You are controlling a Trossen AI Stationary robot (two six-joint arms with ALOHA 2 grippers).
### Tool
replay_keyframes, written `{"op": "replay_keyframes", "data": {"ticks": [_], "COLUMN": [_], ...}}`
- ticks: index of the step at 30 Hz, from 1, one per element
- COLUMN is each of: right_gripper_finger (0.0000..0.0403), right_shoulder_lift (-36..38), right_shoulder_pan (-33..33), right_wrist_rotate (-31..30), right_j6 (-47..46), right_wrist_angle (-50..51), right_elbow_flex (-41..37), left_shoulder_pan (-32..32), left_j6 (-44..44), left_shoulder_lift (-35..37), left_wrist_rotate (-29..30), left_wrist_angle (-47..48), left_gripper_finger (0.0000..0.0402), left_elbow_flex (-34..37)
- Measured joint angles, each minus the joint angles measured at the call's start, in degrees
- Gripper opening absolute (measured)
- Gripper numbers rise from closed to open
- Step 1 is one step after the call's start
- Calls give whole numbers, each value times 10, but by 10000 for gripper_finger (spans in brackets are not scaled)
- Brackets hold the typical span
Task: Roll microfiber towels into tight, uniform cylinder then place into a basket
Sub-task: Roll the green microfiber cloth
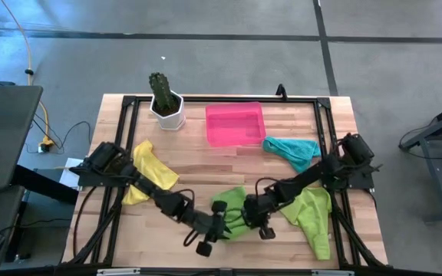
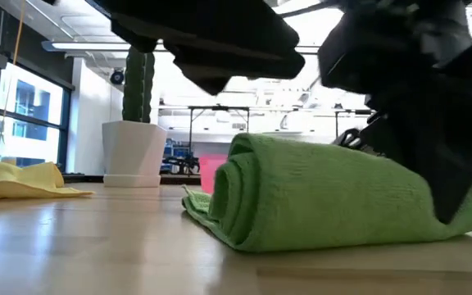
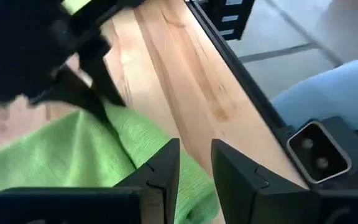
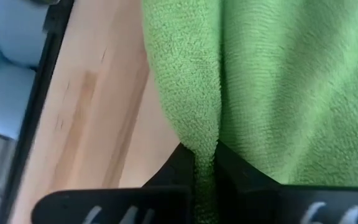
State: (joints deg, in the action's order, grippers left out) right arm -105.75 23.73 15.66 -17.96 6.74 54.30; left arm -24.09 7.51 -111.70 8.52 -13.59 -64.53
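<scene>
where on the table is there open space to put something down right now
Bare wood lies between the cactus pot and the yellow towel, and along the front-left edge. The pink basket is empty. The front centre is crowded: both grippers work the rolled green towel, another green towel beside them.

Four towels: one yellow, one teal, two lime, one rolled and one loose. One pink basket, with one potted cactus beside it. Two arms, each with one gripper: left, right.
</scene>
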Motion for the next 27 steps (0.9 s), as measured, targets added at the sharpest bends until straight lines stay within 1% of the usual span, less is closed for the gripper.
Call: {"op": "replay_keyframes", "data": {"ticks": [3,5,8,10,13,16,19,23,27], "right_gripper_finger": [4,4,3,3,3,3,3,3,8], "right_shoulder_lift": [0,0,0,0,0,0,0,0,0], "right_shoulder_pan": [-11,-17,-26,-31,-35,-36,-36,-36,-36], "right_wrist_rotate": [2,9,23,35,50,57,64,67,70], "right_j6": [-53,-80,-122,-153,-183,-207,-212,-221,-207], "right_wrist_angle": [-3,-3,-3,-3,1,2,5,7,9], "right_elbow_flex": [0,0,0,0,0,0,0,0,0], "left_shoulder_pan": [-16,-24,-29,-25,-15,-8,-6,-4,6], "left_j6": [-11,-11,4,22,46,49,54,54,58], "left_shoulder_lift": [-3,-7,-13,-16,-28,-42,-56,-75,-87], "left_wrist_rotate": [39,84,150,172,162,142,125,127,135], "left_wrist_angle": [4,7,2,10,1,-5,-4,-2,-5], "left_gripper_finger": [83,83,84,84,84,84,84,84,84], "left_elbow_flex": [0,0,-1,0,-1,-1,0,-1,-1]}}
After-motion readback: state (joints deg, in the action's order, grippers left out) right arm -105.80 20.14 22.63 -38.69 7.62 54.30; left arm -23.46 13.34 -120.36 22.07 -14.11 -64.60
